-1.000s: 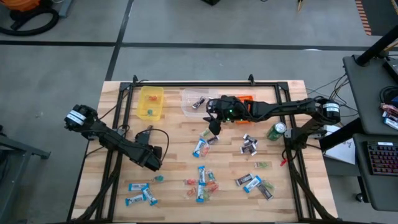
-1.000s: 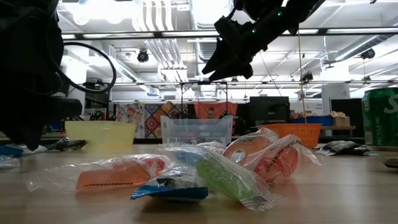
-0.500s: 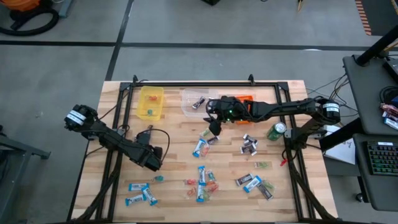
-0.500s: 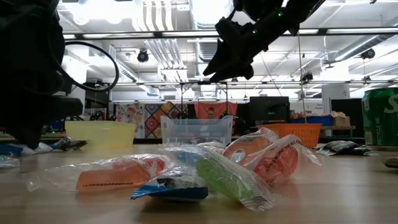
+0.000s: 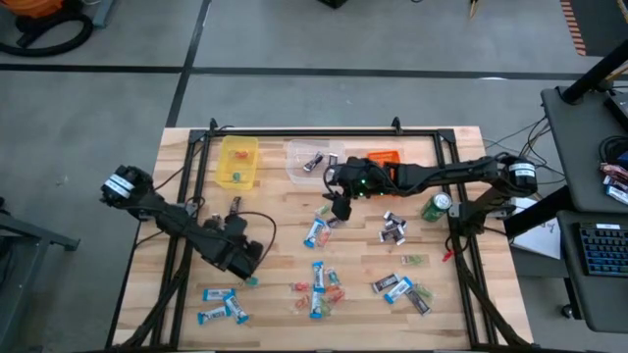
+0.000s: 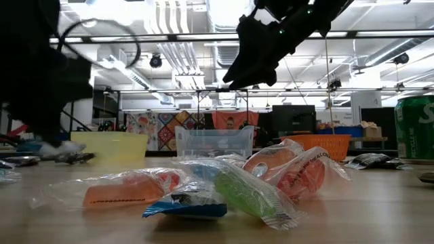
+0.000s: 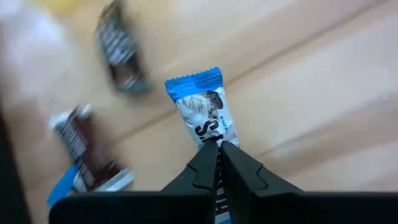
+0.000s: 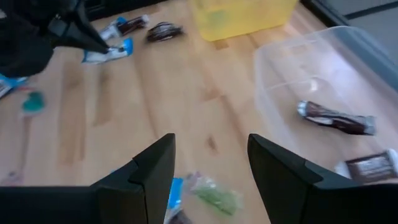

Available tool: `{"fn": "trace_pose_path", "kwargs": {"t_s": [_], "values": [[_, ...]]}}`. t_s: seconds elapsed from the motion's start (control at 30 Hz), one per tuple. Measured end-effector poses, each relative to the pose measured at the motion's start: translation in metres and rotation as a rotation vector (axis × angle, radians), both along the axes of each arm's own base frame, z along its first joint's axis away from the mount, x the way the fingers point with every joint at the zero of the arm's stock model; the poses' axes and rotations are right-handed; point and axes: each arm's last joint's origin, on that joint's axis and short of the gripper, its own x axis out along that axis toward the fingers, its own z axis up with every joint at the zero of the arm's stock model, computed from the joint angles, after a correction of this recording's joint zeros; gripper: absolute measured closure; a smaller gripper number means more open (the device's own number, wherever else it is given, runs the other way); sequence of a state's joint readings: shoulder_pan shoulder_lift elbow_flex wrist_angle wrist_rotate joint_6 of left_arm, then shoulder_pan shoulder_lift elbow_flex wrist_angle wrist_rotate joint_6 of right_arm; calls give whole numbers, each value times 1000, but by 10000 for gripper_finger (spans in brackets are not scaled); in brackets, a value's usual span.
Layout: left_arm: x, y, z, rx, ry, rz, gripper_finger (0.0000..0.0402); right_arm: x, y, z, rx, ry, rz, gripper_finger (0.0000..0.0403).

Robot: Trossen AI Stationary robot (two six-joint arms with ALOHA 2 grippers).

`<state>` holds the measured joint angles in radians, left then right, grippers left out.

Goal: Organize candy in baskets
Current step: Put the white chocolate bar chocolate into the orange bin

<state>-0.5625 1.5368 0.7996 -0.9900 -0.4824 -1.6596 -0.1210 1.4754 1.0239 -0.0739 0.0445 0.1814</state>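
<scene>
From my station, the left gripper (image 7: 218, 152) pinched a blue-and-white bar (image 7: 203, 111); the right gripper (image 8: 210, 163) hung spread near the clear basket (image 5: 312, 162). That basket held perhaps two dark pieces, the yellow basket (image 5: 236, 162) little, and most candy (image 5: 319, 277) lay unsorted.

Black jointed arms (image 5: 186, 227), white-labelled bases.
</scene>
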Motion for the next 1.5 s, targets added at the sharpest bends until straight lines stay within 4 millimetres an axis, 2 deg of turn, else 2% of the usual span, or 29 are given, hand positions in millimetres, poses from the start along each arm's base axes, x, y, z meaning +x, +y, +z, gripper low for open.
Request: {"fn": "trace_pose_path", "kwargs": {"t_s": [0.13,0.27,0.4,0.5,0.6,0.83,1.17,1.33,1.5], "values": [[13,-18,18,139,-106,-255,401,0,20,-4,1,9,59,209],[30,-35,28,399,-192,-517,401,5,43,-9,-11,-15,137,209],[49,-44,29,614,-210,-635,401,16,69,-15,-39,-94,225,209],[60,-49,24,700,-205,-651,401,24,83,-15,-44,-191,262,209],[71,-55,19,757,-192,-642,401,30,89,-16,-51,-254,261,209],[92,-68,13,827,-192,-608,401,36,88,-23,-54,-276,200,209],[108,-76,20,885,-223,-556,401,39,89,-30,-19,-267,186,213],[108,-76,21,887,-223,-556,401,39,89,-30,18,-268,185,255],[108,-76,21,887,-223,-556,401,39,89,-30,17,-268,186,339]]}}
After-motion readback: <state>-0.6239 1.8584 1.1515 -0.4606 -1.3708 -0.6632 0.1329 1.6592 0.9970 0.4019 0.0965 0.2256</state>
